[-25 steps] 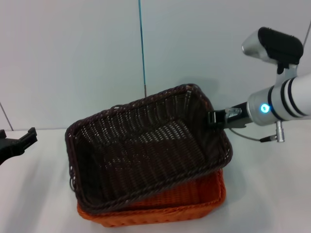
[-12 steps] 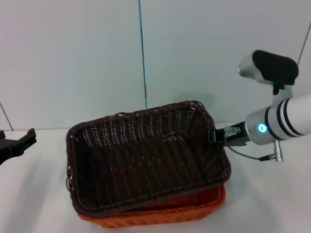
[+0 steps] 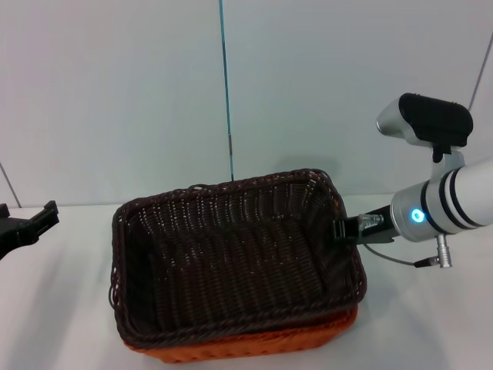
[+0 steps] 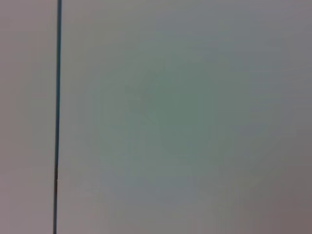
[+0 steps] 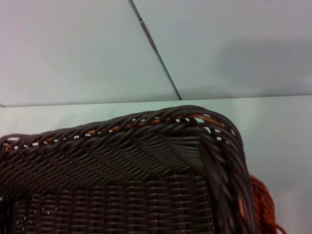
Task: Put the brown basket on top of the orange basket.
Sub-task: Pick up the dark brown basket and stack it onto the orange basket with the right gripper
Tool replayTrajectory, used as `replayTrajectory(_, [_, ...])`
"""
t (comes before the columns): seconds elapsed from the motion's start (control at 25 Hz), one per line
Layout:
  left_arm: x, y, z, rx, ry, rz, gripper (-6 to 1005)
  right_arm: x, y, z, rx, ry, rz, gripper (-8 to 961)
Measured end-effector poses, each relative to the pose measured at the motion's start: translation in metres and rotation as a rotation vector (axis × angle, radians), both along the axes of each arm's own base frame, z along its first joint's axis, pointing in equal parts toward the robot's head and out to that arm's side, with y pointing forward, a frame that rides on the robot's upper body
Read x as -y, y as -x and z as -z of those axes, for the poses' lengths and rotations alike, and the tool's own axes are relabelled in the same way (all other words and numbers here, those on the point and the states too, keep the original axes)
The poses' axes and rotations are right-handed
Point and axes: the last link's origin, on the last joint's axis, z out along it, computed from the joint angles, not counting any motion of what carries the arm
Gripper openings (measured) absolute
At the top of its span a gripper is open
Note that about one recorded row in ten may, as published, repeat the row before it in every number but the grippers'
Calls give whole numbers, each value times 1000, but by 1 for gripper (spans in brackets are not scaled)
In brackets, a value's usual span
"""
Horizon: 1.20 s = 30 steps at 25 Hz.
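The brown basket (image 3: pixel 231 262) sits nested on top of the orange basket (image 3: pixel 308 339), nearly level; only the orange rim and front wall show beneath it. My right gripper (image 3: pixel 341 230) is at the brown basket's right rim and grips it. The right wrist view shows the brown basket's braided corner (image 5: pixel 122 170) close up, with a bit of the orange basket (image 5: pixel 261 202) beside it. My left gripper (image 3: pixel 31 225) is parked at the far left, away from both baskets. The left wrist view shows only the wall.
The baskets stand on a white table (image 3: pixel 431 324) before a pale wall with a thin blue vertical line (image 3: pixel 223 85). Bare table lies to the left and right of the baskets.
The brown basket's right side, held tilted up a second ago, has come down with my right gripper, and it now lies almost flat on the orange basket. The left arm has not moved.
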Motion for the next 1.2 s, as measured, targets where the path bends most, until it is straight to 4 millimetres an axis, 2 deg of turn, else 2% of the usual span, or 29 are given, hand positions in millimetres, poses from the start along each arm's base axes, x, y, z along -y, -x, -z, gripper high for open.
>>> replayTrajectory(0.44, [0, 1, -1, -4, -5, -8, 890, 1, -11, 3, 95, 4, -7, 132])
replayTrajectory(0.6, [0, 2, -1, -4, -7, -10, 891, -2, -7, 2, 134, 1, -29, 131])
replayTrajectory(0.92, [0, 2, -3, -6, -14, -11, 891, -7, 15, 0, 164, 16, -76, 130])
replayTrajectory(1.2, [-1, 2, -5, -12, -21, -17, 891, -6, 7, 7, 218, 38, -56, 129])
